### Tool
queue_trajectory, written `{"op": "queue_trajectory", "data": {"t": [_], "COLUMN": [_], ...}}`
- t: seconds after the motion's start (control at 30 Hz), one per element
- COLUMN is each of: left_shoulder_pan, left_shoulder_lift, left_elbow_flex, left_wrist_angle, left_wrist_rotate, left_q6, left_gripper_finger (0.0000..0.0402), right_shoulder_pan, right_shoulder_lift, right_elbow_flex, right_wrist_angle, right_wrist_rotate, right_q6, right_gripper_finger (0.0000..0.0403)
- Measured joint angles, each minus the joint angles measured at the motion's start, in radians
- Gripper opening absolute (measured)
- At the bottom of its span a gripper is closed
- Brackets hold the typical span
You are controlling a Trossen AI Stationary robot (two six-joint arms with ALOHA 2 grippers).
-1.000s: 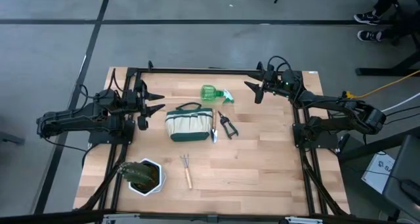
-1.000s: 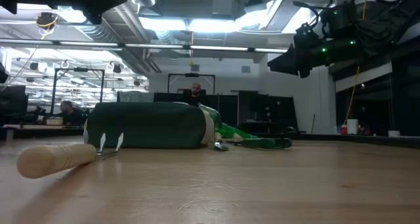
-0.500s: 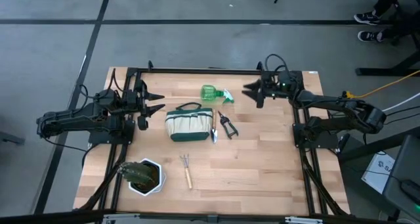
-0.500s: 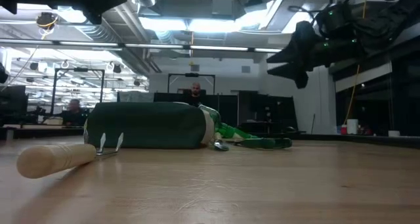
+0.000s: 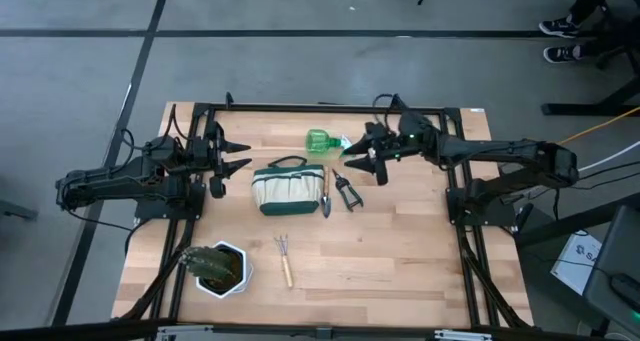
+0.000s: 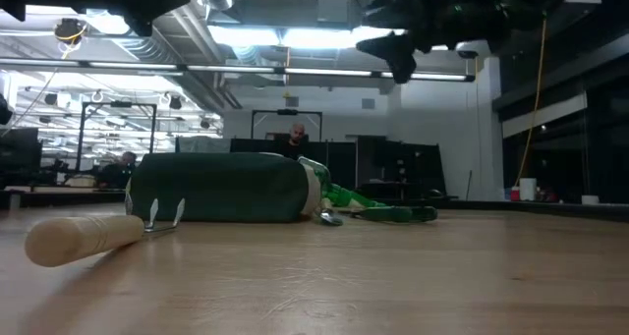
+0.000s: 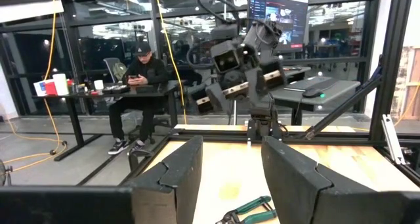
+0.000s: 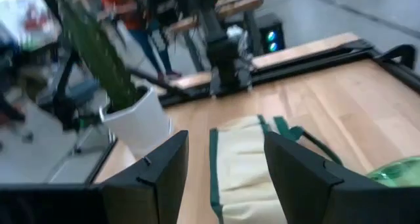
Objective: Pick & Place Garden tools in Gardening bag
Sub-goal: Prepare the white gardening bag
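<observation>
1. The gardening bag [image 5: 288, 189] lies mid-table, cream fabric with dark green trim and green handles; everything else is placed from it.
2. The green translucent spray bottle [image 5: 326, 142] lies just behind the bag; the metal-bladed trowel [image 5: 325, 194] touches its right side, with the dark-handled pruning shears [image 5: 346, 191] just beyond.
3. The wooden-handled rake [image 5: 284, 260] lies in front of the bag.
4. The right gripper [image 5: 358, 157] hovers near the bottle, fingers partly open.
5. The left gripper [image 5: 238, 153] waits left of the bag, apparently parted.

2 dark, cable-draped arms, each with a black angular 2-finger tool [image 8: 223, 178]
</observation>
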Motion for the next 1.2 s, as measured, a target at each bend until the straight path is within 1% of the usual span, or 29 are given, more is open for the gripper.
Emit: {"op": "queue_trajectory", "data": {"t": [0.1,0.27,0.47,0.6,0.7,0.83,0.93,1.0,1.13,1.2], "left_shoulder_pan": [0.0,0.0,0.0,0.0,0.0,-0.001,0.0,0.0,0.001,0.013], "left_shoulder_lift": [0.0,0.0,0.0,0.0,0.0,0.005,0.037,0.067,0.152,0.204], "left_elbow_flex": [0.0,0.0,0.0,0.0,0.0,0.0,0.0,0.0,0.003,0.03], "left_wrist_angle": [0.0,0.0,0.0,0.004,0.008,0.008,0.006,0.008,-0.003,-0.05], "left_wrist_rotate": [0.0,0.0,0.0,0.0,0.0,-0.007,-0.033,-0.055,-0.062,-0.06], "left_q6": [0.0,0.0,0.0,-0.001,-0.056,-0.147,-0.234,-0.295,-0.348,-0.367], "left_gripper_finger": [0.0152,0.0152,0.0152,0.0152,0.0152,0.0152,0.0152,0.0152,0.0152,0.0152], "right_shoulder_pan": [0.021,0.026,0.026,0.026,0.026,0.026,0.03,0.034,0.047,0.058], "right_shoulder_lift": [0.054,0.174,0.332,0.423,0.478,0.522,0.528,0.528,0.528,0.528], "right_elbow_flex": [0.061,0.1,0.104,0.104,0.104,0.104,0.104,0.104,0.104,0.104], "right_wrist_angle": [-0.077,-0.08,-0.007,0.073,0.126,0.15,0.139,0.139,0.145,0.144], "right_wrist_rotate": [0.001,0.003,0.003,0.003,0.003,0.003,0.003,0.003,0.003,0.005], "right_q6": [-0.079,-0.141,-0.222,-0.252,-0.255,-0.247,-0.23,-0.224,-0.221,-0.221], "right_gripper_finger": [0.0204,0.0204,0.0204,0.0204,0.0204,0.0204,0.0204,0.0204,0.0204,0.0204]}}
